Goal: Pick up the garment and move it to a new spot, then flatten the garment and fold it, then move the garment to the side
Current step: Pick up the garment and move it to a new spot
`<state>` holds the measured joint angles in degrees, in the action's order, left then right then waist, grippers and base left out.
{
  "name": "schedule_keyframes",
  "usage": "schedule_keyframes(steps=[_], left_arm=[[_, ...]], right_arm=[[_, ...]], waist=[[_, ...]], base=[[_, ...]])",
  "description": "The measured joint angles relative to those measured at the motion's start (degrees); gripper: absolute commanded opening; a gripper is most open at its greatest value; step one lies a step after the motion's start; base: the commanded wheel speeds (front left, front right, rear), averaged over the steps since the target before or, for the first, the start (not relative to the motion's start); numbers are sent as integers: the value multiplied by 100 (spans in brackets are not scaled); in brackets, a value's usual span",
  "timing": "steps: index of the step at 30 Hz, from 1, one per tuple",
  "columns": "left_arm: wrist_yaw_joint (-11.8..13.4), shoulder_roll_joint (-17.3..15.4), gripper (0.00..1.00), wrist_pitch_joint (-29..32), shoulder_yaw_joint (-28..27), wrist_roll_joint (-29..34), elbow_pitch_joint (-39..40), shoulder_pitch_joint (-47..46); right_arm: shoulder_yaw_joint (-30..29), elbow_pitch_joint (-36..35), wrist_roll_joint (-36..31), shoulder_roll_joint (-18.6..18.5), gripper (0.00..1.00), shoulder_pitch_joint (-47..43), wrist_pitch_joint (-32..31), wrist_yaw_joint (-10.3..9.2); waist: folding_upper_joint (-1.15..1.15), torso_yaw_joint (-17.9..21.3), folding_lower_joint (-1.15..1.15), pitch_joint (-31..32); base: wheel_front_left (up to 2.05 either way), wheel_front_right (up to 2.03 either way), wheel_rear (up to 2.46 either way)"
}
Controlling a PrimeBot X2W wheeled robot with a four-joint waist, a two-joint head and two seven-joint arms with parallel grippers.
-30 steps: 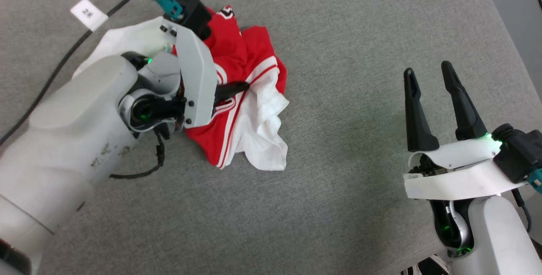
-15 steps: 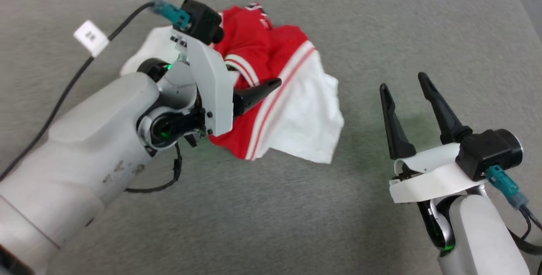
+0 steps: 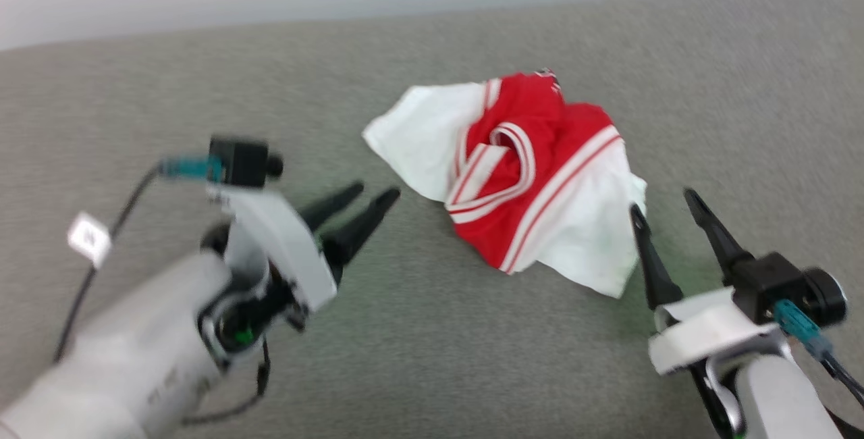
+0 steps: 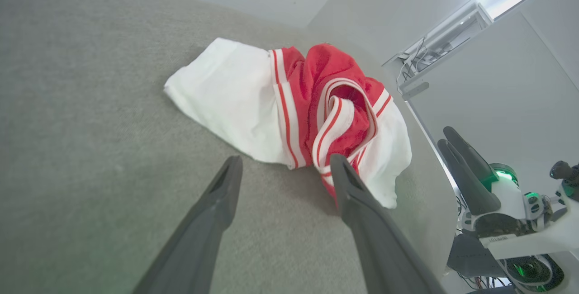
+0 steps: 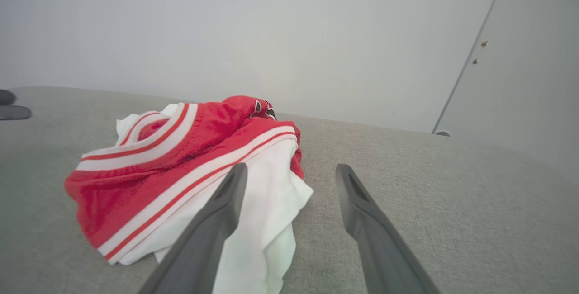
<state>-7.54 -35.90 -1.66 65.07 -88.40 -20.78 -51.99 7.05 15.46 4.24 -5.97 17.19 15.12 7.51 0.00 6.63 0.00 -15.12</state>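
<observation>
Item under inspection: the garment (image 3: 520,175) is lying in a crumpled heap on the grey counter (image 3: 432,358), between the two arms. It is resting on the surface and nothing is holding it. White sleeve fabric is spilling out to both sides, and red body fabric with striped trim is bunching at the centre.

The left tool (image 3: 375,190) is standing spread and empty, just short of the heap's near-left edge. The right tool (image 3: 662,200) is also standing spread and empty. Its inner finger is sitting just beside the white corner at the heap's lower right, and contact cannot be confirmed.

Progress, as a judgement: the present views are not establishing whether the heap is occupying its new spot. Nothing is lying flat yet, no fold is in place, and the final move to the side is outstanding. Flattening is appearing as the next stage, and most of the task is remaining.

Markings: a scrap of black, white-edged print (image 5: 263,106) is showing at the top of the heap, too folded to read. A white tag (image 3: 89,238) is hanging on the left arm's cable (image 3: 74,304), its writing blurred. A small label (image 4: 497,238) on the right tool's body is too small to read. No brand is legible.
</observation>
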Motion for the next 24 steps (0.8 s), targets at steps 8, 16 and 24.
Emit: schedule_keyframes(steps=[8, 16, 24], left_arm=[[0, -78, 100, -982, -52, -148, -74, 1163], [0, -525, 100, -1332, -713, 265, -604, 2102], [87, -91, 100, -1346, -2956, 2102, -612, 3420]], right_arm=[[-494, 1, 125, -333, 100, -757, -66, 0], [-803, -423, 134, -357, 100, -1324, -355, 0], [-1044, -635, 151, -236, 100, -1546, -356, 0]], waist=[[0, -737, 0, 545], [0, -1345, 0, 1060], [0, -1457, 0, 1360]], base=[[0, 0, 0], [0, 0, 0], [0, 0, 0]])
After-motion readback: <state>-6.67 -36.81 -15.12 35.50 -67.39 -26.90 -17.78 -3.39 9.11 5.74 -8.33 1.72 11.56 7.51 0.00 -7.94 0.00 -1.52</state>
